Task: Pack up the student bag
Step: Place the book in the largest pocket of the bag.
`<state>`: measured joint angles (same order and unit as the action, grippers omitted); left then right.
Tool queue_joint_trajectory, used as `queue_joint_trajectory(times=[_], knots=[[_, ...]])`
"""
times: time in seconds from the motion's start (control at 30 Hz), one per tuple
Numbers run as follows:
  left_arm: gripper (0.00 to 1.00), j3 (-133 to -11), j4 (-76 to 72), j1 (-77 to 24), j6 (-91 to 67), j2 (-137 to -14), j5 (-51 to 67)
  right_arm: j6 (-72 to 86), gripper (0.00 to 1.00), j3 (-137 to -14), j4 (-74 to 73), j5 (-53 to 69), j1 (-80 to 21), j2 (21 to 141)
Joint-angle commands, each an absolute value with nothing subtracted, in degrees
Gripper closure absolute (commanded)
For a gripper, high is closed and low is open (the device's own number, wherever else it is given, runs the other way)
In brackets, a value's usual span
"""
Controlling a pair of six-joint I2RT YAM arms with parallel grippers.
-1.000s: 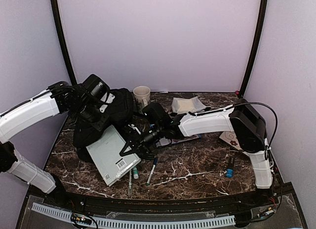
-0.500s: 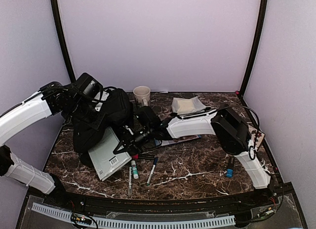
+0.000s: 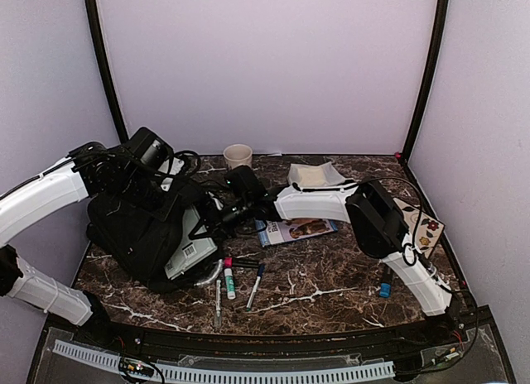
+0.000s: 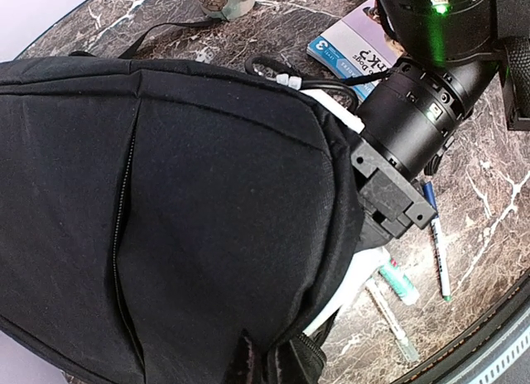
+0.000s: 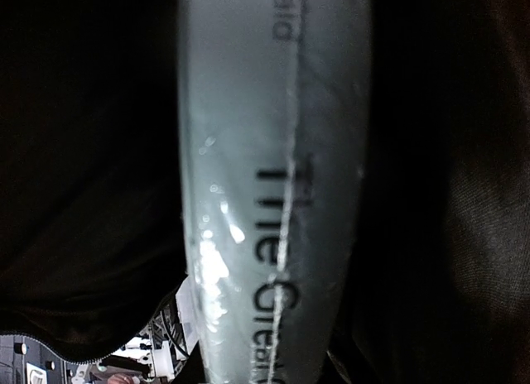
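Note:
The student bag (image 3: pixel 132 231) is a large black fabric bag lying at the left of the table. It fills most of the left wrist view (image 4: pixel 166 202). A white book (image 3: pixel 190 250) sticks out of its mouth, most of it inside. My left gripper (image 3: pixel 169 202) is shut on the bag's upper edge and holds the mouth up; its fingers are buried in the fabric (image 4: pixel 252 363). My right gripper (image 3: pixel 217 218) reaches into the mouth, gripping the book. Its jaws are hidden. The right wrist view shows the book's white spine (image 5: pixel 273 202) with black lettering, dark bag fabric on both sides.
A mug (image 3: pixel 238 156) stands at the back. A grey-white pouch (image 3: pixel 315 175) lies back right. A booklet (image 3: pixel 294 229) lies mid-table. Markers (image 3: pixel 228 278) and a pen (image 3: pixel 255 285) lie in front of the bag. A blue item (image 3: pixel 384 289) and a flowered card (image 3: pixel 422 227) lie right.
The book has gone from mostly outside the bag to mostly inside. The bag's mouth has come down over it. My right arm has stretched further left into the bag.

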<state>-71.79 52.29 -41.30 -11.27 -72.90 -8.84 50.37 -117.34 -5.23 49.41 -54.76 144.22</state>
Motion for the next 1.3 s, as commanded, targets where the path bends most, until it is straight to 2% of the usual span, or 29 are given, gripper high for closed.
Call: queue_joint_trajectory(times=[0.0, 0.2, 0.5, 0.63, 0.7, 0.9, 1.07, 1.27], knots=[[1.0, -70.7, 48.0, -41.8, -10.2, -69.8, -8.9, 49.4, 1.0, -117.9, 0.2, 50.8, -55.9, 142.5], [1.0, -70.7, 45.5, -41.8, -7.9, -69.9, -12.3, 50.0, 1.0, -113.7, 0.0, 51.9, -58.7, 138.3], [1.0, -68.8, 40.2, -41.8, -2.0, -67.8, -3.8, 51.4, 1.0, -114.0, 0.6, 53.0, -60.6, 137.9], [1.0, -64.9, 35.7, -41.8, 0.0, -63.8, -1.1, 61.1, 1.0, -111.2, 12.3, 56.7, -60.4, 139.5], [1.0, -63.7, 34.1, -41.7, 0.6, -61.8, -1.4, 60.9, 1.0, -110.9, 11.3, 55.9, -60.1, 140.5], [1.0, -61.9, 32.3, -41.8, 2.8, -59.5, -3.9, 59.4, 0.74, -108.2, 9.0, 54.3, -58.1, 140.9], [1.0, -60.1, 30.8, -41.8, 3.5, -60.2, -4.6, 50.4, 0.52, -108.5, 0.7, 51.5, -57.4, 137.9], [1.0, -58.2, 27.6, -41.8, 4.5, -61.2, -4.9, 43.5, 0.4, -104.5, -2.8, 49.7, -56.3, 132.2]])
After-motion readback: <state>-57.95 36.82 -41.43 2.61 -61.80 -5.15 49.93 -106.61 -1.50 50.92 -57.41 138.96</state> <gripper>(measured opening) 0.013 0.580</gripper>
